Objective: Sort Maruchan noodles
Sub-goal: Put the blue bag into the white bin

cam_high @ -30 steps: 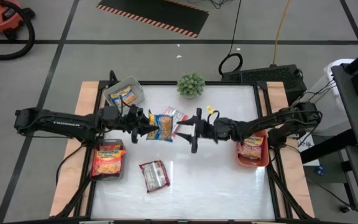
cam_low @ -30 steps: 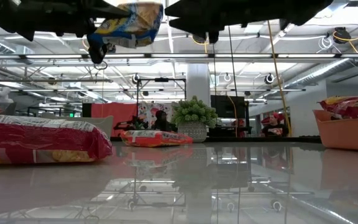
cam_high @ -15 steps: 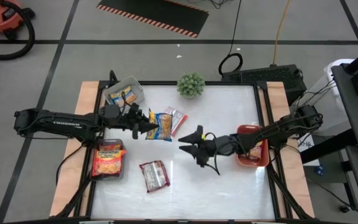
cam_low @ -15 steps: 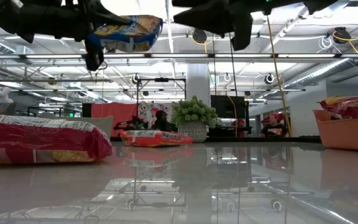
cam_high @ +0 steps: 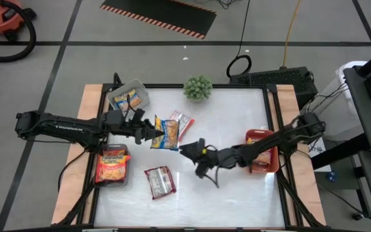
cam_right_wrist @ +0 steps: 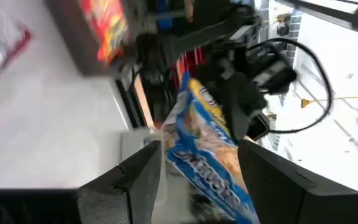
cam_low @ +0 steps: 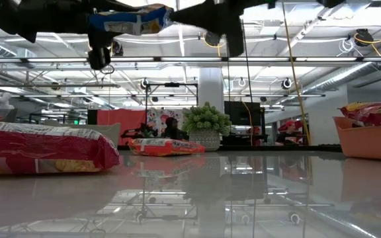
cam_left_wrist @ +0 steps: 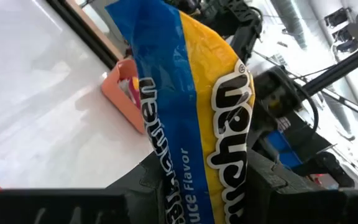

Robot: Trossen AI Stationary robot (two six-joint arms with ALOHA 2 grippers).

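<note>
Sorting is partway: packets sit in the grey bin (cam_high: 129, 98) and orange bin (cam_high: 261, 156), two lie loose, while the left gripper (cam_high: 152, 133) grasps a yellow-blue packet (cam_high: 167, 133) aloft mid-table and the right gripper (cam_high: 190, 151) hangs released nearby.

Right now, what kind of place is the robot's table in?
It looks like a big workshop or lab, not a home. The low view shows a high ceiling with bare pipes and lights, and the high view shows a shop vacuum and a striped floor mat.

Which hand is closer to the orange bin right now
Right. The right hand hangs open over the table's middle, its arm stretching past the orange bin; the left hand grips a yellow-blue noodle packet farther left.
</note>
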